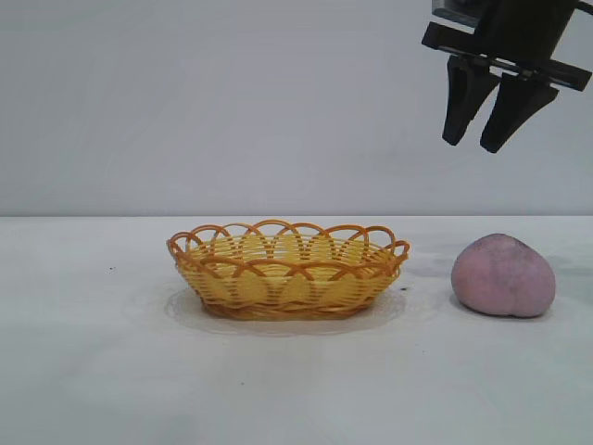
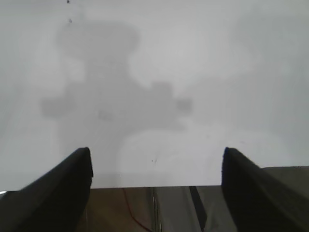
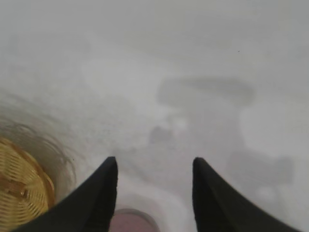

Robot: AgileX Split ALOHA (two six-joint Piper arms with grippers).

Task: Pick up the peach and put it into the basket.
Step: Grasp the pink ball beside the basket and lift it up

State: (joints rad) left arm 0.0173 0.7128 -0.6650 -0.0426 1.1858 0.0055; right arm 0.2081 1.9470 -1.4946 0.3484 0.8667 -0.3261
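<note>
Bare white tabletop [image 1: 278, 389] fills the near foreground, a faint dark speck on it at far left. Basket [image 1: 288, 269] sits left of centre on the tabletop, upright, yellow weave with orange looped rim, nothing visible inside from this level angle. Peach [image 1: 503, 275] rests on the tabletop to the right of the basket, near it but apart, a clear gap between them; pinkish-mauve, matte, untouched.

Right claw [image 1: 475, 141] hangs in the air at upper right, well above the peach and slightly to its left, touching nothing. Its two dark fingers [image 1: 463, 97] point down, spread apart, released, nothing between them. Right wrist view: the same two fingers [image 3: 99, 198] parted, the top of the peach [image 3: 133, 221] showing low in the gap between them, basket rim [image 3: 21, 188] at the side.

Left claw [image 2: 157, 159] not seen in the exterior view. Left wrist view shows its fingers [image 2: 58, 193] wide apart, released, over plain tabletop [image 2: 193, 72] with only its own shadow below; table edge and a red wire [image 2: 133, 212] beyond it.
</note>
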